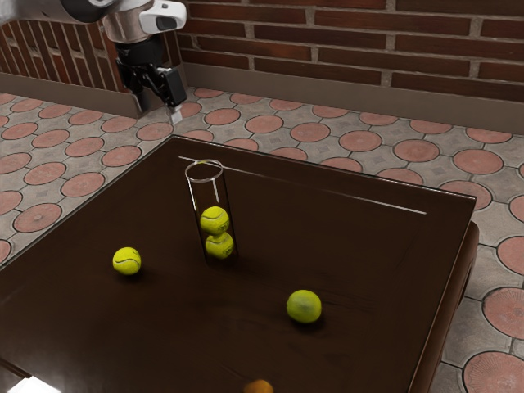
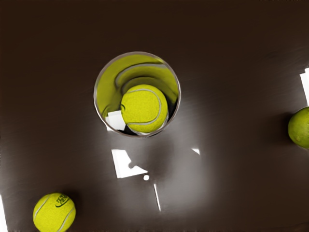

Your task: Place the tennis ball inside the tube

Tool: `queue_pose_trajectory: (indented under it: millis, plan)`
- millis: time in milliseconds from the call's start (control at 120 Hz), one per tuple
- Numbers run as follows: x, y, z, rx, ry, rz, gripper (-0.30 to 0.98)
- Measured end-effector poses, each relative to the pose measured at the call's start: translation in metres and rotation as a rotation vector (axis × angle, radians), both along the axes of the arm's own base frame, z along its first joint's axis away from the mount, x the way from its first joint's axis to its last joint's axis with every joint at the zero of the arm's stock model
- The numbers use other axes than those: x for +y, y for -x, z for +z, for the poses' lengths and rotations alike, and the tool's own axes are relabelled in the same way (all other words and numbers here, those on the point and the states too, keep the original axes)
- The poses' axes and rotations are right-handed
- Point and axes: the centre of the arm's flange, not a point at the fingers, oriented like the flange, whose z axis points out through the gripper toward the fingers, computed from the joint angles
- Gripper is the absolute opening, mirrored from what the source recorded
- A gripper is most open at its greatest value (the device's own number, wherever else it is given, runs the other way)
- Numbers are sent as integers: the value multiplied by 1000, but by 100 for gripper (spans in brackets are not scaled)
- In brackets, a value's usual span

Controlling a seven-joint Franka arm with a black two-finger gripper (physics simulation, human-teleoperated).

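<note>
Orange item: nearest, cut by the exterior view's lower edge (image 1: 259,386); no part in this job.
Green fruit: near, toward the exterior view's right, lime-like (image 1: 304,306); a decoy, not the target.
Loose tennis ball: on the table (image 1: 368,254) at the exterior view's left, apart from the tube (image 1: 127,261). This looks like the 1 to load.
Tube: farther back, clear, upright, mouth up (image 1: 206,192), with 2 stacked balls (image 1: 214,220) inside and room above them.
Claw: farthest, raised toward the far left (image 1: 160,114), fingers spread wide, nothing between them.
Claw's step: reaching for the pick-up, I judge; grasp and insertion remain.
Claw's next move: travel to the loose tennis ball, clear of the rim (image 2: 96,92), descend centred, then close. Knocking the tube over is the main risk.
</note>
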Motion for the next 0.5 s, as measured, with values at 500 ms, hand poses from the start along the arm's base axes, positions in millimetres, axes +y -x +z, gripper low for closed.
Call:
queue_pose_trajectory:
  millis: [500]
  plan:
    - [44,83,-51,123,-13,13,69]
